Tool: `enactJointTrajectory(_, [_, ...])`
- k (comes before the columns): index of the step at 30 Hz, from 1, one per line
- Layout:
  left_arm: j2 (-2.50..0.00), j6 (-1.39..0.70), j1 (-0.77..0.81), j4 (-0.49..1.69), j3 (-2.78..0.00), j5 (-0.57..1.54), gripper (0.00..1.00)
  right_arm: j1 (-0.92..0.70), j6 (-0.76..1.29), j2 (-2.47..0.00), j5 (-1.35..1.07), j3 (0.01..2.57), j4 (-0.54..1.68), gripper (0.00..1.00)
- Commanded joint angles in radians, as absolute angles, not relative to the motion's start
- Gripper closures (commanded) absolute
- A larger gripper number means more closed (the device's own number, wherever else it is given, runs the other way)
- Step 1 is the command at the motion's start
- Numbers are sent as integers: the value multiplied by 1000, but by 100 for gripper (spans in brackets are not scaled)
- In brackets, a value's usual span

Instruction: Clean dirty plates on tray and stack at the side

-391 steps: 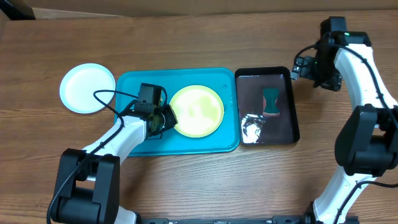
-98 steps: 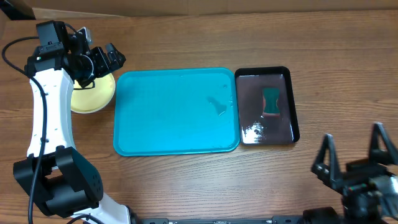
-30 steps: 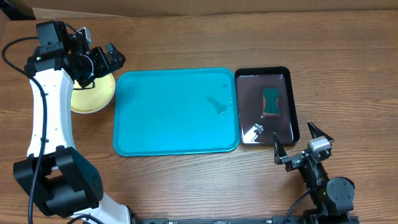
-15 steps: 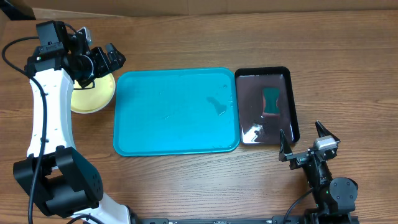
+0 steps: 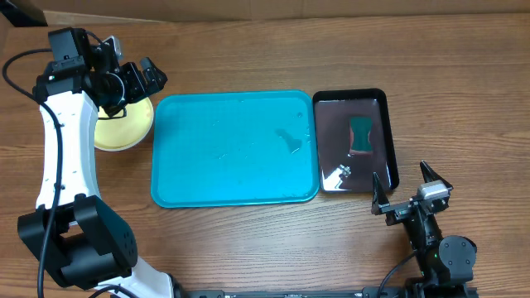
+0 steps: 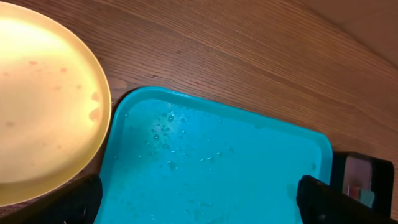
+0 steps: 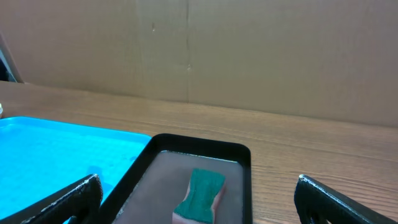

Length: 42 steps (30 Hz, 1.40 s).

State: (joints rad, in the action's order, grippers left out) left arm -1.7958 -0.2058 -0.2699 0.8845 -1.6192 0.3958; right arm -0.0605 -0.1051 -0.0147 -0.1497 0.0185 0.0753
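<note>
The turquoise tray (image 5: 234,147) lies mid-table with nothing on it but water drops (image 6: 163,127). A yellow-green plate (image 5: 124,128) rests on a white plate just left of the tray, with faint brown specks on it (image 6: 43,106). My left gripper (image 5: 137,73) hovers open above that plate's far edge and holds nothing; the left wrist view shows its fingers (image 6: 84,200) wide apart over the tray's corner. My right gripper (image 5: 410,197) stands open near the front right, in front of the black tray, with nothing between its fingers (image 7: 339,199).
A glossy black tray (image 5: 391,141) sits right of the turquoise one, with a green sponge (image 5: 362,135) and a film of water inside. The right wrist view shows the sponge (image 7: 199,193) ahead. A cardboard wall (image 7: 199,50) closes the table's back.
The yellow-green plate went from the tray onto the white plate at its left. Over the last second my right gripper slid slightly right, then stopped. The left arm held still.
</note>
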Motion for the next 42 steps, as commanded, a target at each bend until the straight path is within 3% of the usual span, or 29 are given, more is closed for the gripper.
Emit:
enactJointTrajectory(1, [-1784,-187,-265,886,-1623,359,0,-57,-105,-3,-148,8,70,0])
enactJointTrajectory(9, [-1582,-187,-204,886,-1623,257,0,-57,-105,-3,-148,8,70,0])
enactJointTrajectory(25, [-1112,-187,-148,886,-1562,255,0,-57,-105,-3,-148,8,70,0])
enactJointTrajectory(37, [-709,-187,-148,859,-1047,255,0,-57,-105,-3,-148,8,70,0])
enactJointTrajectory(42, [-519,-212,-148,645,-785,255,0,-57,-105,-3,-148,8,70,0])
